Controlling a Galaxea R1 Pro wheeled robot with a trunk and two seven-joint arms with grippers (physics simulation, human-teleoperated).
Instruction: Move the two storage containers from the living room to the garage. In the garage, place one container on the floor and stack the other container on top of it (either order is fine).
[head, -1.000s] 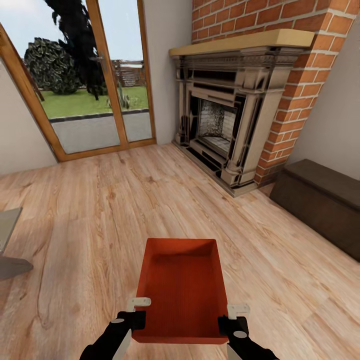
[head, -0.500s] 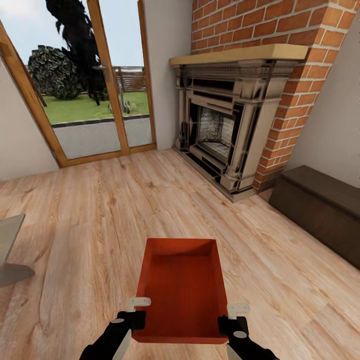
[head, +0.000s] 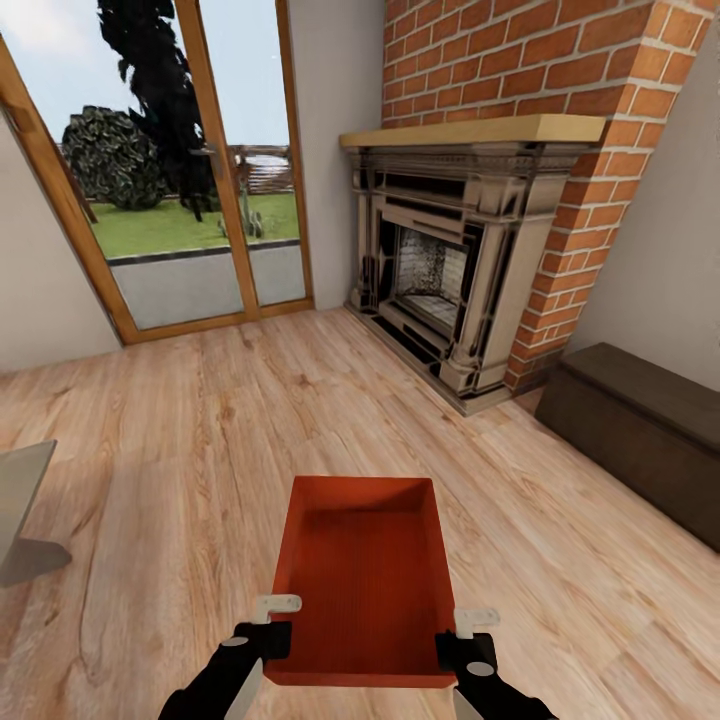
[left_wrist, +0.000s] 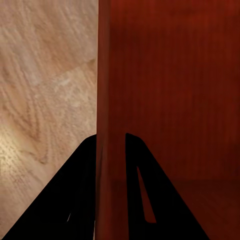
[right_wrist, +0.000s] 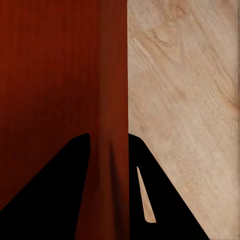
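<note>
Through the right wrist camera I see my right gripper (right_wrist: 109, 150) clamped on the thin side wall of the orange-red storage container (right_wrist: 50, 70). One black finger (right_wrist: 55, 185) sits on the inner face of the wall, the other on its outer face, with the wall running straight out between them. The container's dark red inside lies on one side, the light wood-plank floor (right_wrist: 185, 100) on the other, below the wall.
</note>
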